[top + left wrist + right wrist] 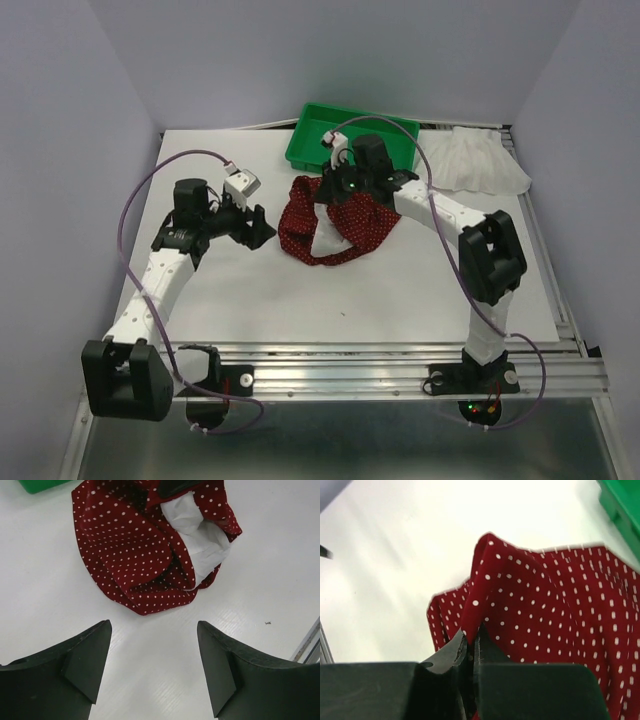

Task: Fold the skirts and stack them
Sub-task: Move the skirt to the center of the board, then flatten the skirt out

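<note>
As right gripper (471, 636) pinches it, red skirt (550, 615) droops

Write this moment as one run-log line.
right gripper: shut on red dotted skirt | left gripper: open, holding nothing | white skirt: lying apart, back right

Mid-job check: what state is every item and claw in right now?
Dark red white-dotted cloth skirt: crumpled, unfolded, one edge pinched up, white lining showing.
White ruffled cloth skirt: lying loose at the far right corner, untouched.
Green plastic tray: upright at the far edge.
Left claw: open, holding nothing, short of the red skirt.
Right claw: shut on the red skirt's edge.
</note>
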`<state>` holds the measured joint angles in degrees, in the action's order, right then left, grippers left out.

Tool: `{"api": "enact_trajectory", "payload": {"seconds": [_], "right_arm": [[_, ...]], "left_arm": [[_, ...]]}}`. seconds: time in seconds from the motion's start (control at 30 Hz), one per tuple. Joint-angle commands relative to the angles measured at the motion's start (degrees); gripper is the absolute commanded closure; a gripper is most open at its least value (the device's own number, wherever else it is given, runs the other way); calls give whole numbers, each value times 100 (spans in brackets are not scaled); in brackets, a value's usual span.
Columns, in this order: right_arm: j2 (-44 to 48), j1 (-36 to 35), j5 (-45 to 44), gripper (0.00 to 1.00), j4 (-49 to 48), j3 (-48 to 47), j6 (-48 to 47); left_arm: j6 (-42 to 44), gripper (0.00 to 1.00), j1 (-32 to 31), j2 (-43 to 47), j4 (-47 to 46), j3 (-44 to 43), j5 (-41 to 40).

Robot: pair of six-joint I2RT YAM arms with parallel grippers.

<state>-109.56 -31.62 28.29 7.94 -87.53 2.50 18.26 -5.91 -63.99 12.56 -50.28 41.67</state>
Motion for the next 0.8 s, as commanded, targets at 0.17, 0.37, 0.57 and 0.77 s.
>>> {"api": "enact_trajectory", "payload": {"seconds": [0.17,0.37,0.57,0.77], "right_arm": [[-286,-310,484,96,-127,-1547,-558],[180,-310,853,96,-48,-1381,-392],[215,-310,1169,94,67,-1179,-48],[180,-310,1363,90,76,-1258,136]], "left_arm": [[-938,25,-24,-755,-1746,-368,604],[-1123,25,-340,-1010,-2529,-526,667],[-842,23,-718,-1098,-3198,-430,184],[-263,30,-1034,-1169,-3102,-509,-500]]}}
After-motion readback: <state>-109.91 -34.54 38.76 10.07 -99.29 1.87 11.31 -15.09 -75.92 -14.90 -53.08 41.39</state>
